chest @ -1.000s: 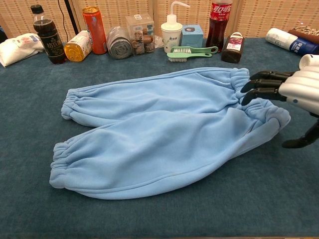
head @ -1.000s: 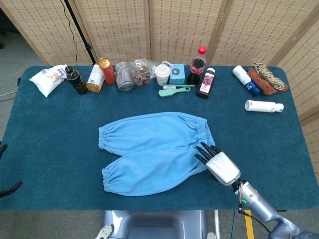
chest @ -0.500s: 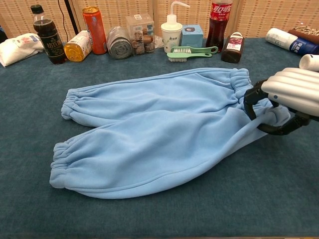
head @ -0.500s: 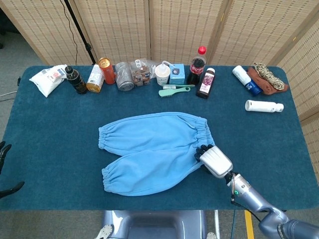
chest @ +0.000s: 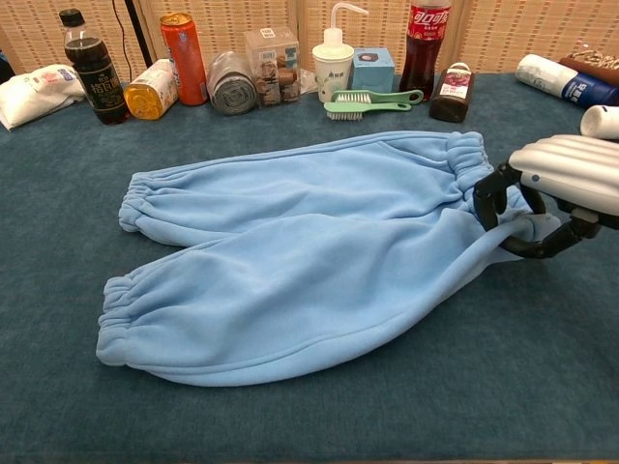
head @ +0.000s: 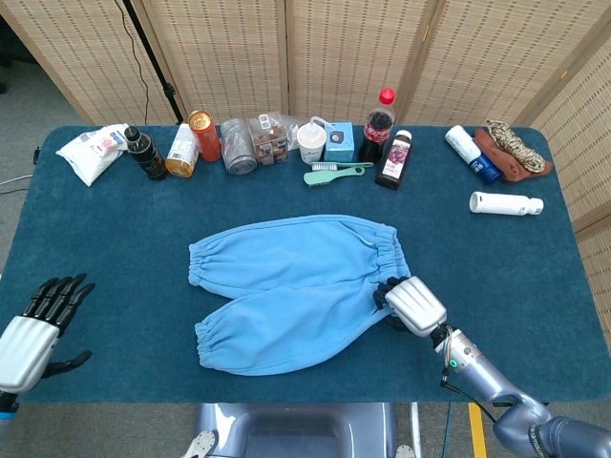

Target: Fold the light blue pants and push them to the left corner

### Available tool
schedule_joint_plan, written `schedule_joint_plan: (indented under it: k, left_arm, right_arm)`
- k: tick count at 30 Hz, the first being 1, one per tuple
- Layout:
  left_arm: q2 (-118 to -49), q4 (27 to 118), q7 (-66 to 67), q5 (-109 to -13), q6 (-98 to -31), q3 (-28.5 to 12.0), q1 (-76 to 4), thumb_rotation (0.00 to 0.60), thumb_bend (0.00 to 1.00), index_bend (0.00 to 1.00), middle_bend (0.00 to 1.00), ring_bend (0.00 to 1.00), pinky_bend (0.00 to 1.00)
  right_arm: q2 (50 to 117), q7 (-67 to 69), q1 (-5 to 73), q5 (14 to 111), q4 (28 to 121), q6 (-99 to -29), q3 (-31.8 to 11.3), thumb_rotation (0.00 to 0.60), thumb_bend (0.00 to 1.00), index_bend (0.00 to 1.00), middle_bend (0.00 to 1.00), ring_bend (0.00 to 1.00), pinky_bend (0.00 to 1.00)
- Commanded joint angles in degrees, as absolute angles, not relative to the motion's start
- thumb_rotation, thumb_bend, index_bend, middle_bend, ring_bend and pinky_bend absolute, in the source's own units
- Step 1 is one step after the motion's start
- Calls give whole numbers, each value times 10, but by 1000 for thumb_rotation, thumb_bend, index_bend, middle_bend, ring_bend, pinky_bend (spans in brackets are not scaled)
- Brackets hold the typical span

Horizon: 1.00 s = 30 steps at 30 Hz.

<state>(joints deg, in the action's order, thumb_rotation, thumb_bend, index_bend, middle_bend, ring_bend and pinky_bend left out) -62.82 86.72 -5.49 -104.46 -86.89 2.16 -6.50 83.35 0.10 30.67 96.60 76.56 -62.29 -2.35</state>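
Note:
The light blue pants (head: 296, 286) (chest: 300, 261) lie flat in the middle of the table, waistband to the right, both legs pointing left. My right hand (head: 412, 305) (chest: 556, 188) sits at the waistband's near corner, fingers curled down around the bunched fabric edge, gripping it. My left hand (head: 33, 329) hovers over the table's near left edge with fingers spread, holding nothing; the chest view does not show it.
A row of bottles, cans, a jar, a blue box and a green brush (head: 334, 173) lines the far edge. A white bag (head: 91, 151) lies far left. A white tube (head: 506, 202) and rolled cloth (head: 511, 150) sit far right.
My right hand moved onto the waistband corner and its fingers curled down around the fabric. My left hand moved further into the head view at the near left edge.

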Motion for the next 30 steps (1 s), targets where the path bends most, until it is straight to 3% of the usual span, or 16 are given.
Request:
schedule_joint_plan:
  k: [1,8,14,30]
  left_arm:
    - [-687,766,-109,-1132,-891,27,-115,600,0,202,99,127,176]
    - [-788,634,-112,-1225,-937,47,-163,600,0,336,194,205,185]
    - [-834,604,-80,-1257,-926,57,-202,600,0,346,206,209,185]
    - [-888,587,-33,-1225,-878,88,-213,600,0,127,36,30,84]
  right_arm:
    - [830,1,305,948,781,-619,-27,600,533,630,514,450,590]
    - [822,3,305,901,806,-595,-32,600,538,631,514,451,590]
    - [802,59,307,865,839,-570,-37,600,539,632,514,451,591]
    - [775,165,319,847,872,-537,-33,600,538,633,518,457,596]
